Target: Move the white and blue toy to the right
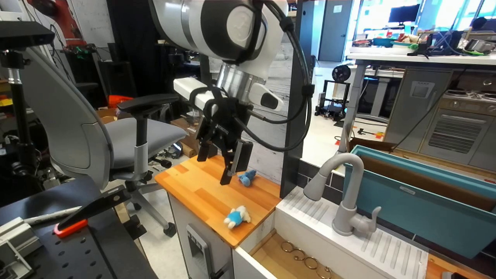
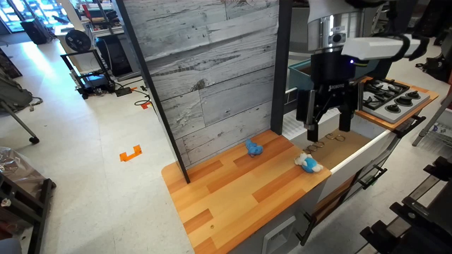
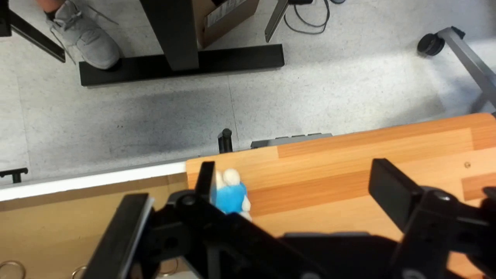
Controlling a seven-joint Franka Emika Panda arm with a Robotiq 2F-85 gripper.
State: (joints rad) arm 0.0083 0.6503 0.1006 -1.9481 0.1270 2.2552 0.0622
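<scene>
The white and blue toy (image 1: 237,217) lies on the wooden countertop (image 1: 209,193), near the corner beside the sink. It also shows in an exterior view (image 2: 308,163) at the counter's edge by the sink. In the wrist view the toy (image 3: 231,197) shows just inside the left finger, which partly hides it. My gripper (image 1: 214,166) is open and empty, held in the air above the countertop. It also shows in an exterior view (image 2: 328,131) and in the wrist view (image 3: 293,176), with its fingers wide apart.
A darker blue toy (image 1: 247,178) lies on the countertop near the grey wood-look panel (image 2: 212,70). The sink basin (image 2: 353,144) with gold rings adjoins the counter. A grey faucet (image 1: 348,193) and a teal bin (image 1: 418,201) stand behind it. A stove top (image 2: 392,95) lies beyond.
</scene>
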